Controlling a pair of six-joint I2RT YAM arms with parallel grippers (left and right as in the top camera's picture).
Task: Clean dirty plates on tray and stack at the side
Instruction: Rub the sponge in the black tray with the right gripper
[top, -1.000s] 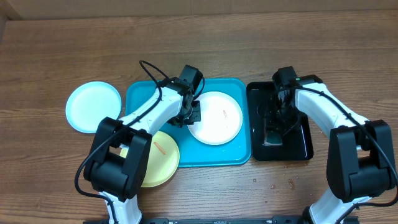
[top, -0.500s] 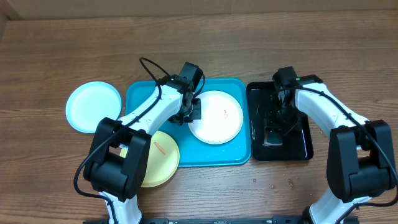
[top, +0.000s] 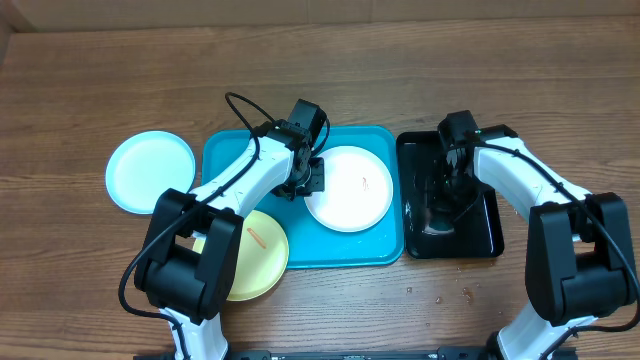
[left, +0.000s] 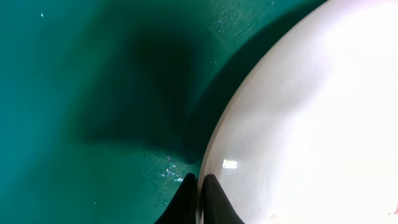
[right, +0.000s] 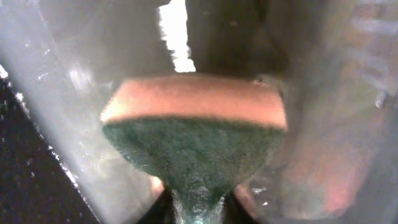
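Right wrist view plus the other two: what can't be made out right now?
- Overhead: the right gripper over the black tray covers part of the sponge.
- Right wrist: blurred; the reddish shape right of the sponge is unidentifiable.
- Left wrist: the white plate is cut off by the frame edges, and only the fingertips of the left gripper show.
- Overhead: the left arm covers part of the yellow-green plate.

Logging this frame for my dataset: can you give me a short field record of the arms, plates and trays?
left gripper: shut on white plate rim, on turquoise tray
right gripper: shut on sponge, over black tray
mint-blue plate: on table, left of turquoise tray
yellow-green plate: orange smear, overlaps tray's near-left corner
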